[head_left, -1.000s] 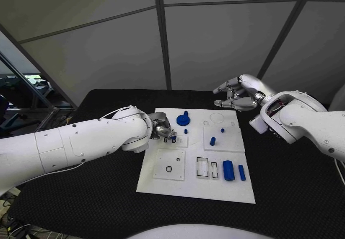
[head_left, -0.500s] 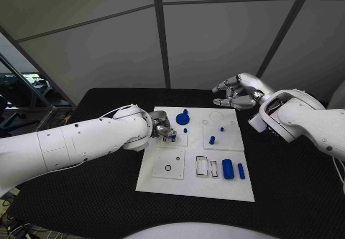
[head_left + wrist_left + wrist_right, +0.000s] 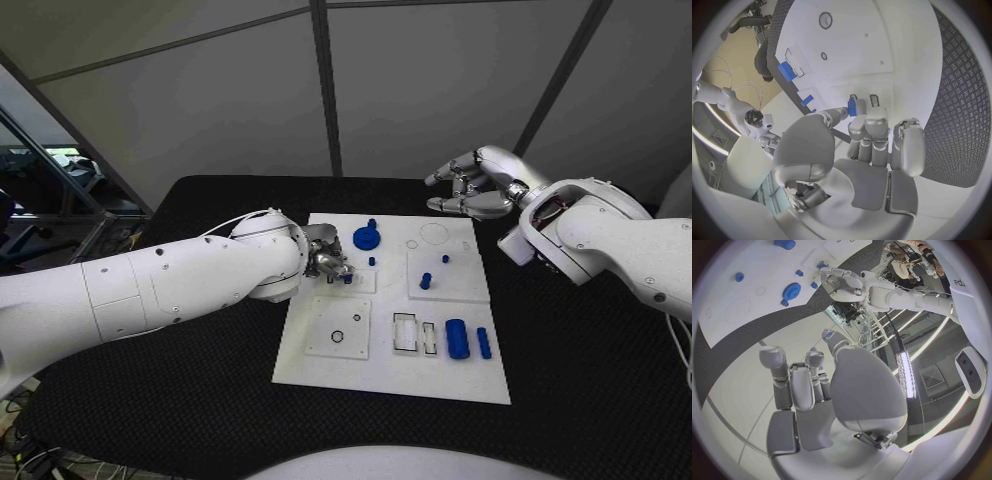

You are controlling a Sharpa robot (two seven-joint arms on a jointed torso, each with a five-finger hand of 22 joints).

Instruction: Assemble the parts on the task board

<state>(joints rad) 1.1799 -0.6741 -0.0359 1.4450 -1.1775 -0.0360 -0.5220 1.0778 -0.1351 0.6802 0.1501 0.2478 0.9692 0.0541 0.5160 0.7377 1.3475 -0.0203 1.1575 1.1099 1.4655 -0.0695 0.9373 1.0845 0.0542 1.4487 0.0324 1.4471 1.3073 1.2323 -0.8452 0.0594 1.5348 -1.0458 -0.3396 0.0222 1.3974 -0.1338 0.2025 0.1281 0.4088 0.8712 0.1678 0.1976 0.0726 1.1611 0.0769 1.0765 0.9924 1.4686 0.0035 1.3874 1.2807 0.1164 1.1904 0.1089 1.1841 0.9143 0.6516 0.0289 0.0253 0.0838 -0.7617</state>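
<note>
Between frames almost nothing moved: our left hand [image 3: 326, 264] stayed low over the task board [image 3: 394, 372], pinching a small blue part [image 3: 851, 106] at its slots. Our right hand [image 3: 473, 190] hung spread, empty, beyond the board. We judged insertion unfinished.

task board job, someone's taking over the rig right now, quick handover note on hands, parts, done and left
Left hand: pinches a small blue part over the left side of the task board, at two small slots.
Right hand: holds nothing, fingers apart, above the table beyond the board's far right corner.
Parts: blue gear near the far edge; blue peg standing mid-board; blue cylinder and thinner blue bar lying near the right edge.
Done: cannot tell.
Left: seat the pinched part, then the loose ones.
</note>
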